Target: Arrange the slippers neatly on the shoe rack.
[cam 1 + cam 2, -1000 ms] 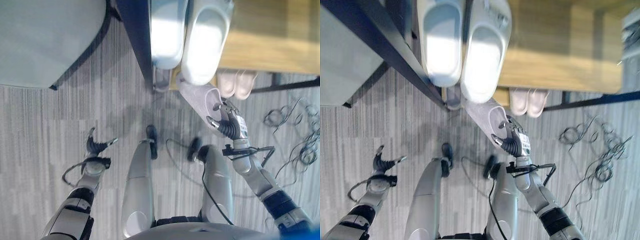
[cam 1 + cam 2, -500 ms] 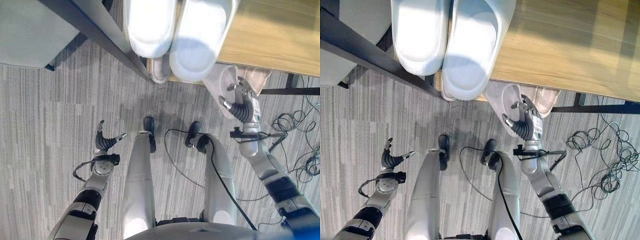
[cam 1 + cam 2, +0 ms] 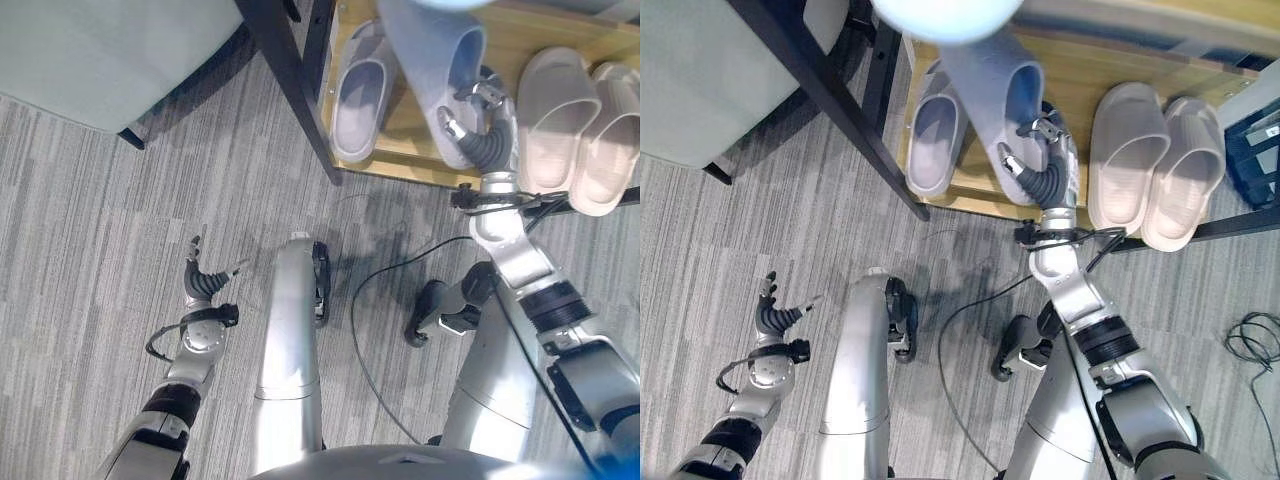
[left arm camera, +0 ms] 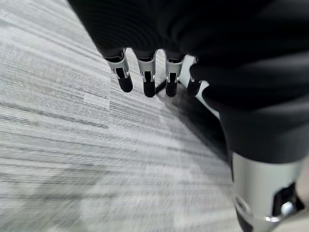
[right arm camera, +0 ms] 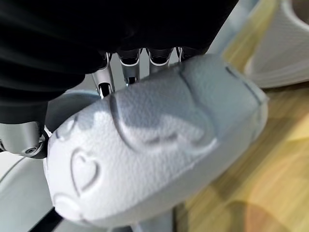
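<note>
Slippers are the matter here: a grey slipper (image 3: 995,85) is gripped at its heel end by the right hand (image 3: 1040,170), whose fingers and thumb curl round the rim, and it hangs over the wooden lower shelf (image 3: 1080,80) of the shoe rack (image 3: 290,85). Whether its sole touches the wood cannot be told from the head views. Just beside it, nearer the rack's dark leg, its grey mate (image 3: 935,135) lies flat on the same shelf with the toe pointing away from the robot. On the other side of the right hand, a pair of beige slippers (image 3: 1155,165) sits side by side, the two touching each other, with heels hanging slightly over the shelf's front edge.

The right wrist view adds what the head views cannot: the held slipper's pebbled sole (image 5: 154,145) seen from very close, with a small heart shape pressed into it, the silver fingers (image 5: 128,65) tucked behind its edge, the wood of the shelf beneath, and part of a beige slipper at one corner.

The left hand (image 3: 205,285) hovers low over the grey striped carpet (image 3: 90,260), well apart from the rack, fingers loosely spread and holding nothing; the left wrist view shows its dark fingertips (image 4: 147,87) hanging free above the carpet. A pale grey-green panel (image 3: 100,55) stands on the floor on the far side of the rack's leg.
</note>
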You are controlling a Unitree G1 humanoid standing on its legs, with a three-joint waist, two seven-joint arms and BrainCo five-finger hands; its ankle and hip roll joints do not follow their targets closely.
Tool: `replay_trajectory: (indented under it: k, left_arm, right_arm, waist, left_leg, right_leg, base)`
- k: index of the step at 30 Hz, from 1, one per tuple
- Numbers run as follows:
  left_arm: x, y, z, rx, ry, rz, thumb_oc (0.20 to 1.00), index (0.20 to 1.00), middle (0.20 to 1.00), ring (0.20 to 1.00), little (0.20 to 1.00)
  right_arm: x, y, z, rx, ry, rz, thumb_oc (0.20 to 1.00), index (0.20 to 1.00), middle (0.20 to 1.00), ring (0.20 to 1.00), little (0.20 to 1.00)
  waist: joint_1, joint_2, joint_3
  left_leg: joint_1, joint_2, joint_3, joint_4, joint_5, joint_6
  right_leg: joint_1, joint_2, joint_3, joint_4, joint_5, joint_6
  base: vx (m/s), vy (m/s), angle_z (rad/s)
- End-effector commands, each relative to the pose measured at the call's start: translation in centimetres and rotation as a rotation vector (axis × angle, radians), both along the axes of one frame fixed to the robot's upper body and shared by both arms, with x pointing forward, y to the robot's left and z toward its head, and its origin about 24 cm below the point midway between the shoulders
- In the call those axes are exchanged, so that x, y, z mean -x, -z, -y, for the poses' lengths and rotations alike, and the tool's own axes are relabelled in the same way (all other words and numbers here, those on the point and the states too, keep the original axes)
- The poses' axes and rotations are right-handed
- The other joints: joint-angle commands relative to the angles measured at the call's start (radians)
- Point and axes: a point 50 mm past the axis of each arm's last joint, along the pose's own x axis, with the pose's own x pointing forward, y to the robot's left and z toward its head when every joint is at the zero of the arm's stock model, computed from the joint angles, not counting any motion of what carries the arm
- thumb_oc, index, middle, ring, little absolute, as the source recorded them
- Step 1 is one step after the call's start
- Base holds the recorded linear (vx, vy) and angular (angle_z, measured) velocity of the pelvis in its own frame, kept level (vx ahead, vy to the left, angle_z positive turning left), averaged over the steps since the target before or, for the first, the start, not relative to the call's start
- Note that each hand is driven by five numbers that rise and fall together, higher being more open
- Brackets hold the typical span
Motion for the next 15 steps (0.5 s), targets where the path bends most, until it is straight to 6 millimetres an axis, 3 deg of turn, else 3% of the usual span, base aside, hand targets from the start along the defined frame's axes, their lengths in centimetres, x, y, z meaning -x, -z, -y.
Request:
replay_trajectory:
  k: [1, 2, 4, 7, 8, 15]
  left_arm:
    - [0.0, -2.1, -2.2, -0.022, -0.078, 0.108, 1.0, 1.0, 1.0, 1.0, 1.0]
    - [0.0, -2.3, -2.6, -0.026, -0.094, 0.11, 1.0, 1.0, 1.0, 1.0, 1.0]
    - [0.0, -2.5, -3.2, -0.053, -0.09, 0.094, 1.0, 1.0, 1.0, 1.0, 1.0]
    - [-0.3, -3.2, -4.3, -0.074, -0.11, 0.097, 1.0, 1.0, 1.0, 1.0, 1.0]
    - [-0.6, -4.0, -5.2, -0.075, -0.148, 0.122, 1.0, 1.0, 1.0, 1.0, 1.0]
    - [-0.7, -4.5, -5.4, -0.08, -0.17, 0.145, 1.0, 1.0, 1.0, 1.0, 1.0]
  right_arm:
    - [0.3, -4.0, -0.7, -0.054, -0.061, 0.139, 0.2, 0.2, 0.2, 0.2, 0.2]
    - [-0.5, -5.0, -0.7, -0.14, -0.087, 0.129, 0.2, 0.2, 0.2, 0.2, 0.2]
    - [-1.6, -7.6, -1.3, -0.06, -0.091, 0.147, 0.2, 0.2, 0.2, 0.2, 0.2]
    - [-2.3, -9.7, -3.0, 0.015, -0.115, 0.156, 0.2, 0.2, 0.2, 0.2, 0.2]
    - [-2.5, -11.4, -5.0, 0.076, -0.138, 0.179, 0.2, 0.2, 0.2, 0.2, 0.2]
    - [-3.3, -11.3, -7.0, 0.083, -0.145, 0.13, 0.2, 0.2, 0.2, 0.2, 0.2]
  waist:
    - [-0.009, -0.024, 0.085]
    - [-0.003, -0.03, 0.115]
    - [0.008, -0.024, 0.162]
    - [0.013, -0.022, 0.211]
    - [0.015, -0.016, 0.237]
    - [0.011, -0.016, 0.238]
  left_leg:
    - [0.188, 0.026, -0.055, -0.111, -0.027, 0.035]
    - [0.187, 0.024, -0.068, -0.045, -0.047, 0.035]
    - [0.187, 0.019, -0.108, 0.049, -0.064, 0.037]
    - [0.187, 0.007, -0.137, 0.13, -0.08, 0.04]
    - [0.187, -0.001, -0.157, 0.197, -0.103, 0.047]
    - [0.187, 0.006, -0.172, 0.289, -0.148, 0.047]
  right_leg:
    - [0.103, -0.019, 0.07, -0.137, 0.084, 0.017]
    - [0.088, -0.012, 0.114, -0.053, 0.065, 0.012]
    - [0.085, 0.006, 0.163, 0.052, 0.033, 0.001]
    - [0.085, 0.019, 0.214, 0.136, 0.02, -0.003]
    - [0.085, 0.034, 0.237, 0.203, -0.005, -0.015]
    - [0.085, 0.054, 0.267, 0.282, -0.04, -0.033]
  base:
    - [0.06, 0.006, -0.01]
    - [0.05, 0.014, -0.02]
    - [0.06, 0.041, -0.11]
    - [-0.01, 0.03, -0.12]
    - [-0.05, 0.024, -0.15]
    - [-0.04, -0.004, -0.06]
